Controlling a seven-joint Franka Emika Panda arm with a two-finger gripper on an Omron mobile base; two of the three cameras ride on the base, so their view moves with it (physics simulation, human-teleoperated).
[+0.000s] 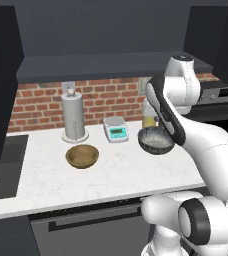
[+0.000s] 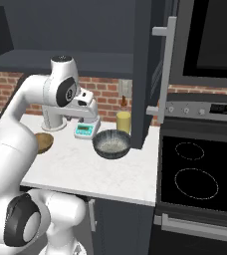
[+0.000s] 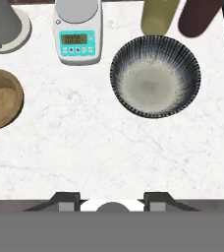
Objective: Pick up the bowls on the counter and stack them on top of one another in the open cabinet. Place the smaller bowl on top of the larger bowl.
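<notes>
White marble counter [image 3: 109,147] is seen below the gripper [image 3: 112,201], whose fingers [image 3: 69,202] are spread apart and hold nothing. Both bowls rest on it, well apart: the dark grey bowl [image 3: 155,75] at the right, the tan-brown bowl [image 3: 1,100] at the left. A kitchen scale [image 3: 78,32] is set between them, farther back.

Glossy white rounded arm links; dark grey joint rings; 2 small dark fingertips [image 3: 69,201].
</notes>
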